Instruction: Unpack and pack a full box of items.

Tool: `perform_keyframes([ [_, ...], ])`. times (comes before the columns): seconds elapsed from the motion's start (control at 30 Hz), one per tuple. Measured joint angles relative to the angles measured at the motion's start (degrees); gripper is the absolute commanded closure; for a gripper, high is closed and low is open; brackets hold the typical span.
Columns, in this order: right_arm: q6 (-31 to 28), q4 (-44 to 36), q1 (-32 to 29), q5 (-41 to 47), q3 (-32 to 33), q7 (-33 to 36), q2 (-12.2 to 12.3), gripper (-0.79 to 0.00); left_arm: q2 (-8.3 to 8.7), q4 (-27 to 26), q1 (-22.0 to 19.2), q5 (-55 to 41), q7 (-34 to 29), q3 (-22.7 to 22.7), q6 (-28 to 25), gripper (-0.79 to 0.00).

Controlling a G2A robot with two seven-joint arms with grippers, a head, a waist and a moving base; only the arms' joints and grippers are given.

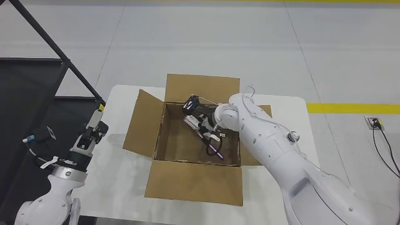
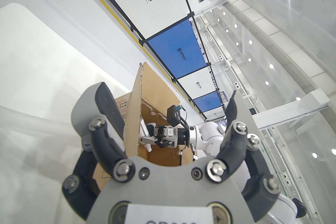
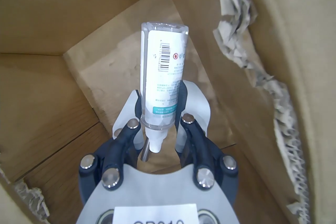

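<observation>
My right hand [image 3: 160, 93] clamps a clear plastic bottle [image 3: 162, 64] with a white barcoded label; a brown cardboard box [image 3: 78, 12] surrounds it. Left hand [image 2: 169, 97]: spread wide, empty.

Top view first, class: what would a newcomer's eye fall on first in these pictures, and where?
The open cardboard box in the middle of the white table stands out first, flaps spread. Inside it, the right gripper is shut on a clear labelled bottle, its cap end towards the wrist. The left gripper hangs open off to the box's side, holding nothing.
</observation>
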Motion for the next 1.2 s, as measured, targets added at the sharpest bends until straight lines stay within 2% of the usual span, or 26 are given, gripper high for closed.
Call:
perform_keyframes([
  [0.13, -0.9, -5.0, -1.0, 0.3, 2.2, 1.8, 2.1, 0.0, 0.0, 0.0, 0.0, 0.0, 0.0, 0.0, 0.0, -0.785],
  [0.33, -1.9, -18.3, -5.8, 0.0, 7.9, 5.0, 6.7, 0.0, 0.0, 0.0, 0.0, 0.0, 0.0, 0.0, 0.0, -0.785],
  [0.5, -1.1, -35.2, -13.6, -1.3, 16.1, 10.7, 11.7, 0.0, 0.0, 0.0, 0.0, 0.0, 0.0, 0.0, 0.0, -0.785],
  [0.67, 2.3, -54.5, -23.8, -3.4, 25.2, 18.3, 15.7, 0.0, 0.0, 0.0, 0.0, 0.0, 0.0, 0.0, 0.0, -0.785],
  [0.97, 8.6, -79.0, -37.1, -7.1, 38.6, 26.4, 19.5, 0.0, 0.0, 0.0, 0.0, 0.0, 0.0, 0.0, 0.0, -0.785],
  [1.2, 13.0, -91.5, -47.6, -7.4, 48.9, 28.9, 21.4, 0.0, 0.0, 0.0, 0.0, 0.0, 0.0, 0.0, 0.0, -0.785],
])
